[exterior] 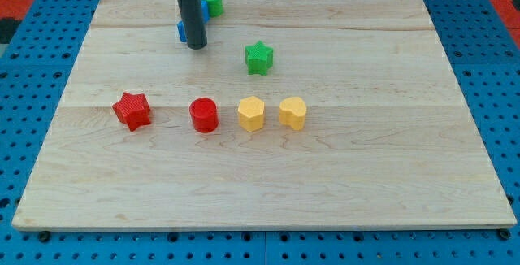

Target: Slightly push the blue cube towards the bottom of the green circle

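Mostly hidden, the blue cube [182, 30] sits just behind my tip [197, 47] — seemingly touching — a bare rod end effector, gripping nothing.

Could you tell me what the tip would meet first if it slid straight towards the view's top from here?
Most likely the blue cube, largely hidden behind my tip; the green circle lies beyond, up-right. Depth is unclear.

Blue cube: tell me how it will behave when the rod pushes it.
The blue cube is mostly hidden behind my tip, so I hedge. Its flat faces suggest it will slide, not roll. It looks small and probably light, so a gentle nudge should do. The wooden board looks smooth; an off-centre push may turn it short of the green circle.
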You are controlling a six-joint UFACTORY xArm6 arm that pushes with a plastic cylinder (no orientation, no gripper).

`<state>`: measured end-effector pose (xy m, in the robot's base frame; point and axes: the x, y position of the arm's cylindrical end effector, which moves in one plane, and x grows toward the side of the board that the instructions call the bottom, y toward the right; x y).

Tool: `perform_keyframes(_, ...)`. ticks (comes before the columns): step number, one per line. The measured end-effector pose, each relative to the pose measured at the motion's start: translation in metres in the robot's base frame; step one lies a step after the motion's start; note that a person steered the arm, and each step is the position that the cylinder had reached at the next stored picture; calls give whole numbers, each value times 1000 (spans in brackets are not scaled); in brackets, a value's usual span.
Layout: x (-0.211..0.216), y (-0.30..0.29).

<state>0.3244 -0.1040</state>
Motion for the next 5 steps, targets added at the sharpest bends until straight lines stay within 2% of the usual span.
perform_keyframes(1, -9, -42)
perform_keyframes(2, -36, -53)
perform_keyframes(3, -81, -53)
perform_keyframes(4, -93, -34)
perform_keyframes(5, -88, 3)
